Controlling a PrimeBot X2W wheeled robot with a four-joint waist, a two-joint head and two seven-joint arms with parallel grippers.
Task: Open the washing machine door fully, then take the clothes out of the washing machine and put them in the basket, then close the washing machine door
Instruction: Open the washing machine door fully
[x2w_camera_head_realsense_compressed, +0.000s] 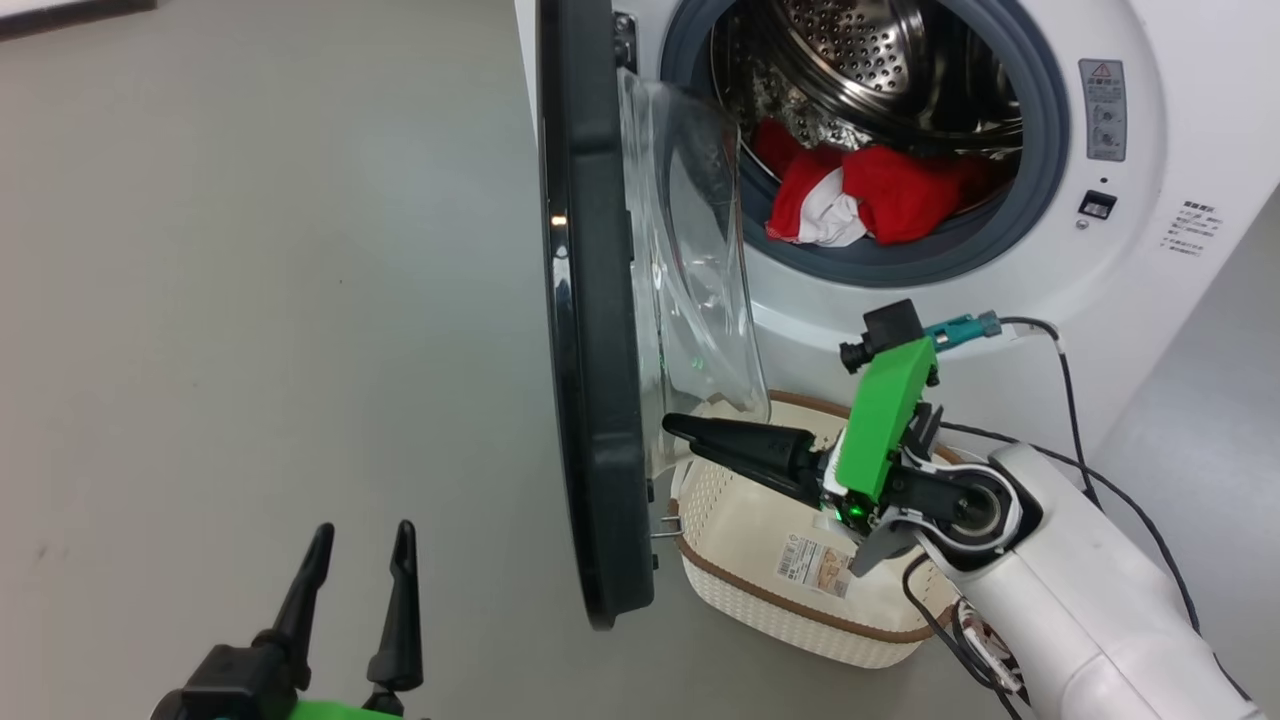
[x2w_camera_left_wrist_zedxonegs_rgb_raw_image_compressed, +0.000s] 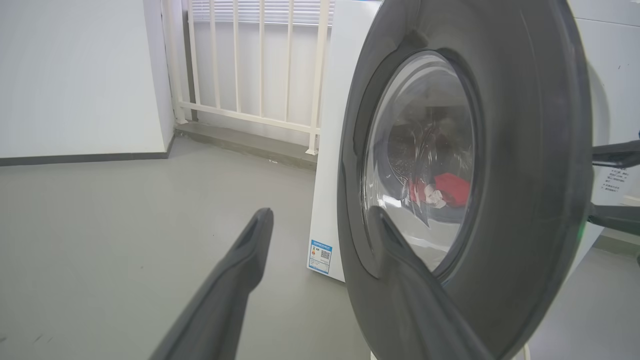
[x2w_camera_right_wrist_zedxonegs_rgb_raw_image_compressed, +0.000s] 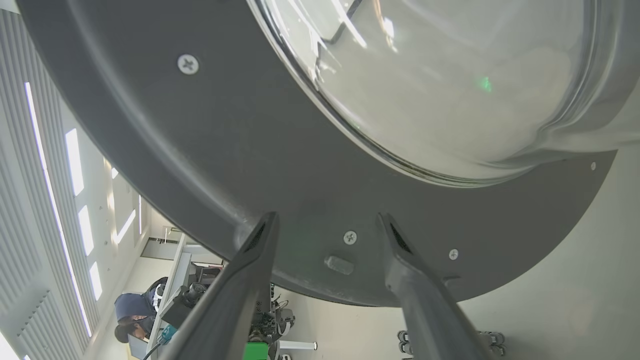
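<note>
Jaws, my right gripper (x2w_camera_right_wrist_zedxonegs_rgb_raw_image_compressed: 326, 220): spread, holding nothing, tips at the inner rim of the washing machine door (x2w_camera_head_realsense_compressed: 590, 350); I cannot tell if they touch.
Jaws, my left gripper (x2w_camera_head_realsense_compressed: 363, 530): spread, idle, outside the door.
Method: I judge it best to push on the dark rim, not the glass, and clear the basket (x2w_camera_head_realsense_compressed: 800, 600) below.
Clothes (x2w_camera_head_realsense_compressed: 880, 195): in the drum.
Floor (x2w_camera_head_realsense_compressed: 250, 250): smooth grey.
Railing (x2w_camera_left_wrist_zedxonegs_rgb_raw_image_compressed: 260, 65): white, behind.

- The washing machine door (x2w_camera_head_realsense_compressed: 590, 330) is rimmed in dark plastic, glossy at the edge; its bowl (x2w_camera_head_realsense_compressed: 690, 250) is formed of clear smooth glass.
- The washing machine (x2w_camera_head_realsense_compressed: 1130, 250) is faced in smooth white gloss; its drum (x2w_camera_head_realsense_compressed: 880, 60) is made of shiny perforated steel.
- The clothes (x2w_camera_head_realsense_compressed: 880, 195) are seen as soft red and white cloth.
- The basket (x2w_camera_head_realsense_compressed: 740, 530) is moulded in cream perforated plastic, with a paper label (x2w_camera_head_realsense_compressed: 815, 565).
- The floor (x2w_camera_head_realsense_compressed: 250, 300) is finished matt grey.
</note>
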